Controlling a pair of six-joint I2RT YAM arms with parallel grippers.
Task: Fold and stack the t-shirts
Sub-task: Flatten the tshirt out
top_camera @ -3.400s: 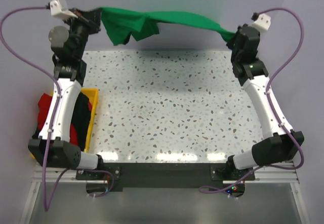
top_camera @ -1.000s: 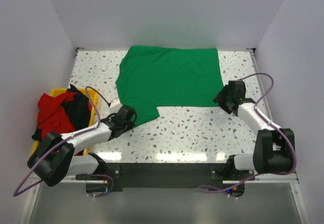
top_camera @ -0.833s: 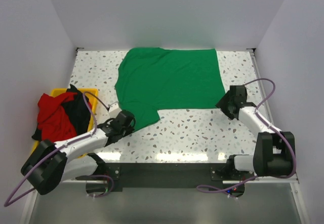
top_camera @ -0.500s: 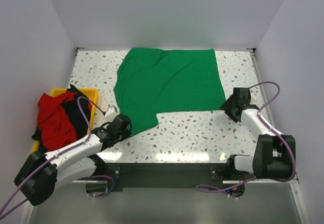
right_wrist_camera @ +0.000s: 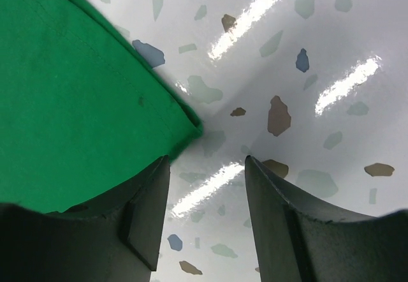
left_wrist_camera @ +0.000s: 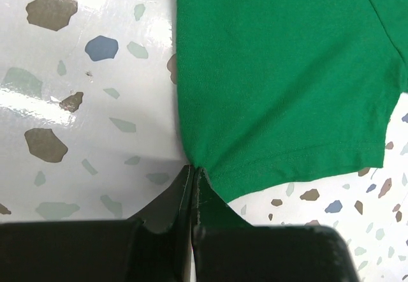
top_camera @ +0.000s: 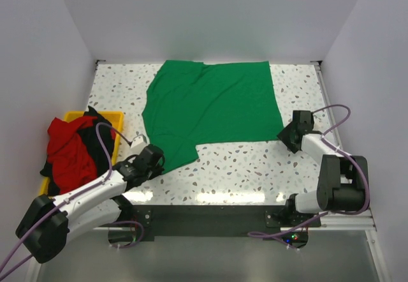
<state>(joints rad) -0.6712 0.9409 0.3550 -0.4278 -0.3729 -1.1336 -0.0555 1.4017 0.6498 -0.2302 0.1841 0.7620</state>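
Note:
A bright green t-shirt (top_camera: 210,106) lies spread flat on the speckled table (top_camera: 255,161), its collar end to the left. My left gripper (top_camera: 155,159) lies low at the shirt's near left corner. In the left wrist view, the left gripper (left_wrist_camera: 192,170) is shut with the corner of the green t-shirt (left_wrist_camera: 287,71) pinched at its tips. My right gripper (top_camera: 285,133) is at the shirt's near right corner. In the right wrist view, the right gripper (right_wrist_camera: 207,161) is open over bare table. The corner of the green t-shirt (right_wrist_camera: 70,103) lies just ahead of its left finger, free.
A yellow bin (top_camera: 118,117) stands at the left edge of the table. A red t-shirt (top_camera: 64,148) and a black t-shirt (top_camera: 101,138) are heaped in it. White walls close in the table at the back and on both sides.
The shirt, once held up at the back, now lies on the table. In the last second my left gripper dragged its corner nearer and leftward. The right jaws let go and narrowed slightly.

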